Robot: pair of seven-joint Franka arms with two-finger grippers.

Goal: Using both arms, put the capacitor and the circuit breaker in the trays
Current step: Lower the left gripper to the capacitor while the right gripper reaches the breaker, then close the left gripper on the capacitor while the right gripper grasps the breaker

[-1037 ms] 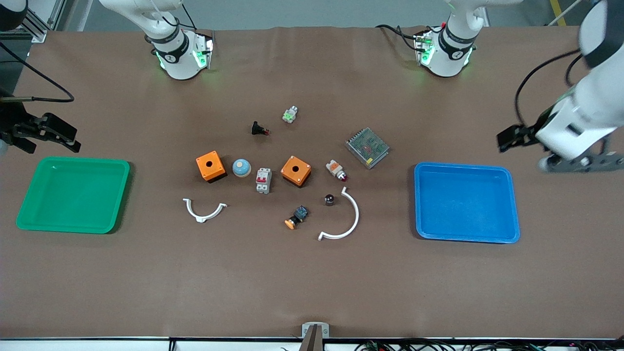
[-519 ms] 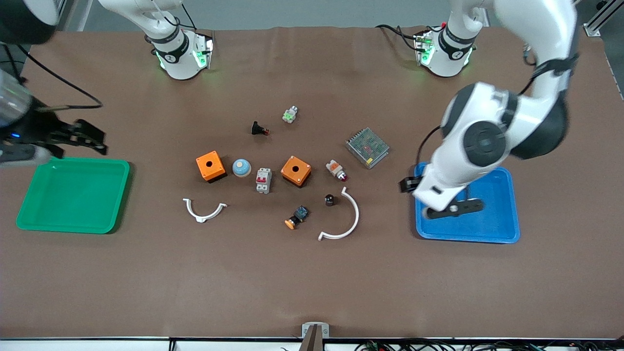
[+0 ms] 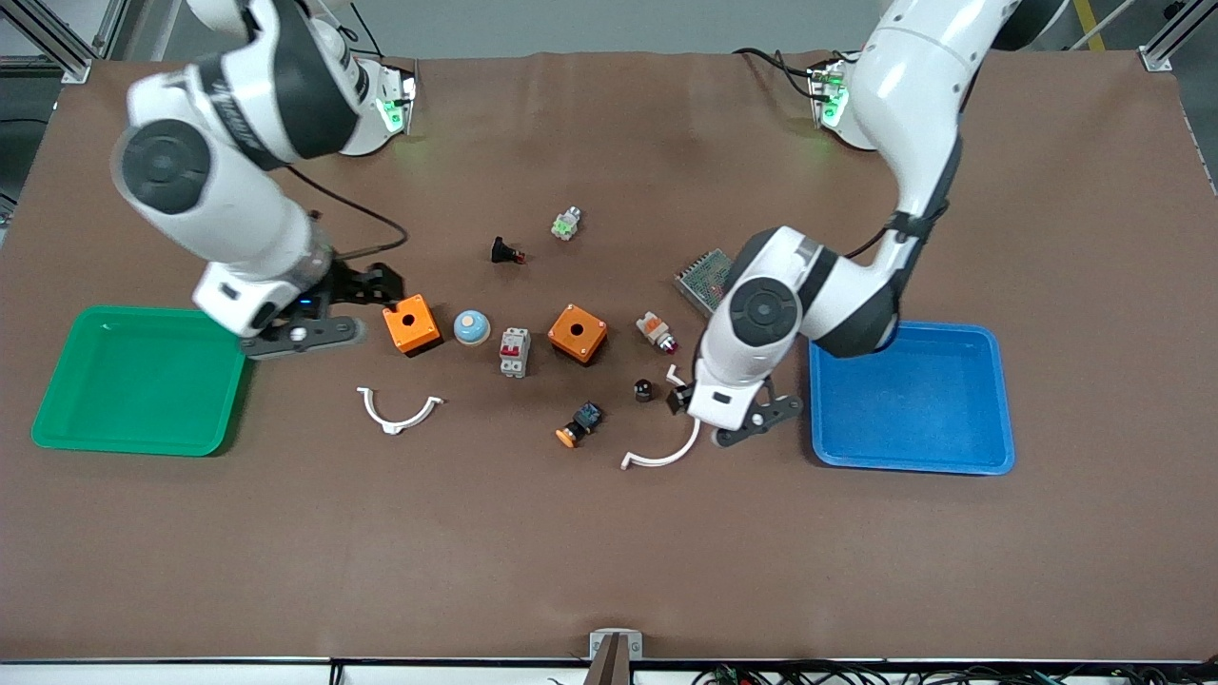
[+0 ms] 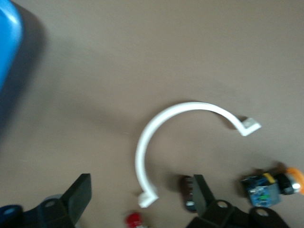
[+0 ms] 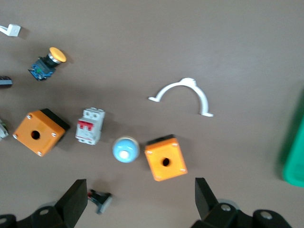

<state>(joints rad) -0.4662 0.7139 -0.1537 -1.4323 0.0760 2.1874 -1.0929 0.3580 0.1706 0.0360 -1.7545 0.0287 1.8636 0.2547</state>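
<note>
The capacitor (image 3: 643,389) is a tiny dark cylinder beside the end of a large white curved clip (image 3: 666,440). In the left wrist view the capacitor (image 4: 189,192) lies just inside one finger. My left gripper (image 3: 680,398) is open and empty, over the clip's end (image 4: 140,194). The circuit breaker (image 3: 515,352), grey-white with red levers, stands between a blue-domed button (image 3: 471,327) and an orange box (image 3: 578,333); it also shows in the right wrist view (image 5: 90,126). My right gripper (image 3: 376,283) is open and empty (image 5: 140,199), beside another orange box (image 3: 411,323).
A green tray (image 3: 57,419) lies at the right arm's end, a blue tray (image 3: 909,457) at the left arm's end. Around the middle lie an orange-capped button (image 3: 579,423), a small white clip (image 3: 400,411), a white-and-orange part (image 3: 657,332), a black push-button (image 3: 507,252) and a mesh-topped unit (image 3: 704,276).
Both arms swung in from the table's ends. The left gripper went from over the blue tray to beside the capacitor. The right gripper went from the green tray to the orange box.
</note>
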